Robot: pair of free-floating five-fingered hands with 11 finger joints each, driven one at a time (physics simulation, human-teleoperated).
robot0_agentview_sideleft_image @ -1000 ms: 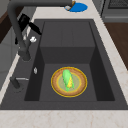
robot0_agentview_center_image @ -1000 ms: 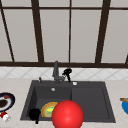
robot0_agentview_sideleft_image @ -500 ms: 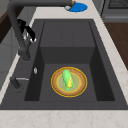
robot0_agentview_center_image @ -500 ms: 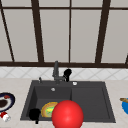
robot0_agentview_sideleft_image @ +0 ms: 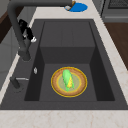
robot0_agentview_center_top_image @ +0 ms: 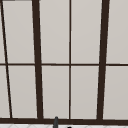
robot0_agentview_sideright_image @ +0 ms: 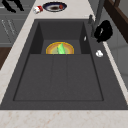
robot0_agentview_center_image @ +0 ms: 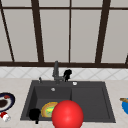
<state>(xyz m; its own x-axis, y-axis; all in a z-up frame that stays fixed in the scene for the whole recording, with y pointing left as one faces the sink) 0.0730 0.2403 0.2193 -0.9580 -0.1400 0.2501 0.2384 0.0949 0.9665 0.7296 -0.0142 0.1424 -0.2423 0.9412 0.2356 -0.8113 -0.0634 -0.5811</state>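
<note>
Front, both sides share sink (robot0_agentview_center_image: pixel 90 100) (upper faces window (robot0_agentview_center_top_image: pixel 70 62)).

A dark sink (robot0_agentview_sideleft_image: pixel 67 35) is set into a pale counter (robot0_agentview_sideleft_image: pixel 62 118). In its near basin lies a round yellow-rimmed plate (robot0_agentview_sideleft_image: pixel 69 81) with a green and yellow corn cob (robot0_agentview_sideleft_image: pixel 67 79) on it. At the left rim stands a dark faucet (robot0_agentview_sideleft_image: pixel 18 37), its spout reaching across the top. A black hand (robot0_agentview_sideleft_image: pixel 26 31) hovers just beside the faucet's upright, fingers curled. A blue dish (robot0_agentview_sideleft_image: pixel 78 7) sits on the counter at the far end.
</note>
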